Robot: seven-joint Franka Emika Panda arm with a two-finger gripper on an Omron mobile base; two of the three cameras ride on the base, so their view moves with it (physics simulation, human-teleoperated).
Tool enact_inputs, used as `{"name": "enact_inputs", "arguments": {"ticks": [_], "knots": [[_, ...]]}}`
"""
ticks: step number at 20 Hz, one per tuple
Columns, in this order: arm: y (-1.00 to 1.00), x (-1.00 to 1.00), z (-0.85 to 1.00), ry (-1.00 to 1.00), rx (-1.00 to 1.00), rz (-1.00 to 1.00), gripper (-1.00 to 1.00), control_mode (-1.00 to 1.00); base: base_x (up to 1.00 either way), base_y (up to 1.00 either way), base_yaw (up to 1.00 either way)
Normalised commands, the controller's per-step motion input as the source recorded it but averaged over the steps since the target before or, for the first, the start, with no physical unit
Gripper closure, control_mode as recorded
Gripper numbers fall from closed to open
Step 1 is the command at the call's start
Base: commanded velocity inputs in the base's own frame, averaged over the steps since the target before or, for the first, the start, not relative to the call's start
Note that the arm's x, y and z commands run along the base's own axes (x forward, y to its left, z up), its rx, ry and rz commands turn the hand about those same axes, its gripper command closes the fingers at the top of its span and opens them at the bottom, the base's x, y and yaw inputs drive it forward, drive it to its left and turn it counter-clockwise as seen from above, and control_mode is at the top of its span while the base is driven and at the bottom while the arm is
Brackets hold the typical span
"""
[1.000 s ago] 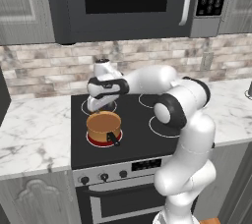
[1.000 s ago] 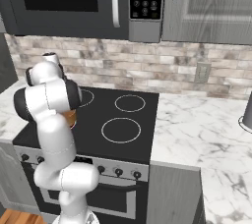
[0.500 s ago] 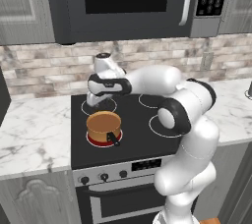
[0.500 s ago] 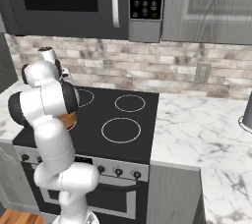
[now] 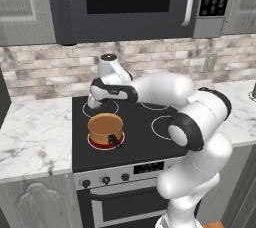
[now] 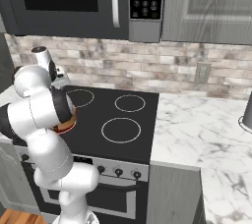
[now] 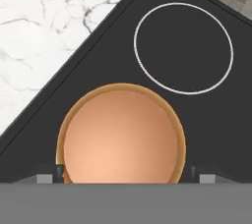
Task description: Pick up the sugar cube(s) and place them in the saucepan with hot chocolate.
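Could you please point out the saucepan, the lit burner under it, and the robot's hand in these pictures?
saucepan [image 5: 105, 125]: left base view, on the flat brown surface inside.
lit burner [image 5: 100, 145]: left base view, on the red ring showing below the pan's front wall.
hand [image 5: 98, 103]: left base view, between the fingertips, above the stovetop behind the pan.

Black stovetop [image 5: 145, 139] flanked by white marble surface [image 5: 35, 137]; copper saucepan [image 5: 105, 128] sitting on front-left burner, black handle toward the front, brown liquid inside.

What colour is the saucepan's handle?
Black; the saucepan itself is copper-orange. Handle shows best in the left base view.
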Motion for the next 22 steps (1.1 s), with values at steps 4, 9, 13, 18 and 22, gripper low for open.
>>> {"name": "enact_inputs", "arguments": {"ticks": [4,9,13,18,22], "knots": [[0.00,-0.42,0.05,-0.04,0.08,0.00,-1.00,-1.00,0.00,0.00,0.00],[-0.21,-0.49,0.32,-0.04,0.15,0.00,-1.00,-1.00,0.00,0.00,0.00],[-0.44,-0.58,0.57,-0.08,0.22,0.00,-1.00,-1.00,0.00,0.00,0.00],[-0.48,-0.59,0.61,-0.05,0.27,0.00,-1.00,-1.00,0.00,0.00,0.00],[-0.49,-0.68,0.62,-0.10,0.28,0.00,-1.00,-1.00,0.00,0.00,0.00]]}}
